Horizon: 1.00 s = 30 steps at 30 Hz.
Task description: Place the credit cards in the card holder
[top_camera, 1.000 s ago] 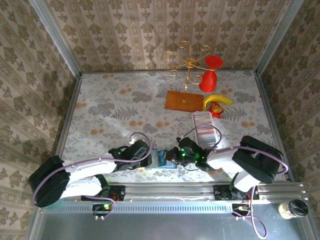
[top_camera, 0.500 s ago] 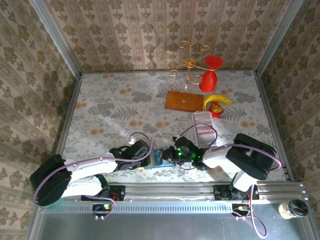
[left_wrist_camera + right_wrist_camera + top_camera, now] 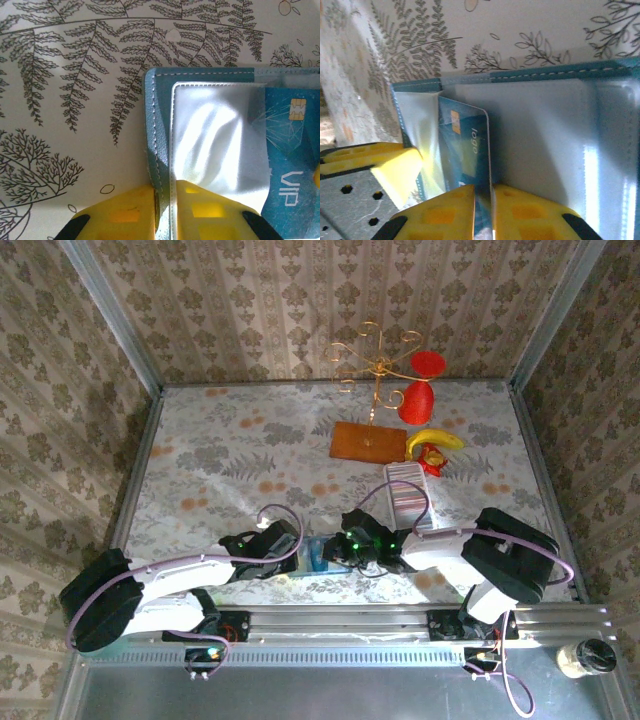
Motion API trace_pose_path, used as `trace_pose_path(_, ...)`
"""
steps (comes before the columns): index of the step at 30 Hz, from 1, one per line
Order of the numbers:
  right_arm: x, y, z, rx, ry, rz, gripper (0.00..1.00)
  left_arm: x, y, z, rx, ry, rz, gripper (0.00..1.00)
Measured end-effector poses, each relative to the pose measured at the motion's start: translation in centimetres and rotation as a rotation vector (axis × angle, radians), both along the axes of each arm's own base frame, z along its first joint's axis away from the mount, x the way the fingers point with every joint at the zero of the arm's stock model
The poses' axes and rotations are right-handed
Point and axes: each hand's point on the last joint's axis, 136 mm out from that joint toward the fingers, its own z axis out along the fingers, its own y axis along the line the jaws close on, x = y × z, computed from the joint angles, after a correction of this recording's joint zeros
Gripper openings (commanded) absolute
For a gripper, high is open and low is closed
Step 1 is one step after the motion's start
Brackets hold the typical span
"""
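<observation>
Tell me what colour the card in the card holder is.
Teal-blue card with a gold chip and white lettering; the left wrist view shows it best.

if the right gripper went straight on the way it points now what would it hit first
Likely the card holder: the right gripper pinches the blue card and points into its clear pocket, though depth is hard to judge.

Teal-blue card holder, pale stitching, shiny clear sleeve. Teal-blue card, gold chip, white VIP lettering. White tablecloth, grey fern print. Yellow left gripper and right gripper. Orange-brown board. Beige damask walls.
</observation>
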Motion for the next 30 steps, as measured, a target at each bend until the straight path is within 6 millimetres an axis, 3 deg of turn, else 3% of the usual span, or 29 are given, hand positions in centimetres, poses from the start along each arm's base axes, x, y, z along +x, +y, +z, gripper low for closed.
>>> trace_pose_path(5, 0.0, 0.2, -0.1, -0.031, 0.0, 0.021, 0.1, 0.0, -0.1, 0.0, 0.002, 0.002, -0.001, 0.15)
trace_pose_path(16, 0.3, 2.0, -0.1, -0.054, -0.008, 0.062, 0.1, 0.1, -0.2, 0.0, -0.003, -0.001, -0.001, 0.19)
trace_pose_path(30, 0.3, 2.9, -0.2, -0.044, 0.005, 0.055, 0.14, 0.1, -0.4, 0.2, -0.08, -0.039, 0.003, 0.21)
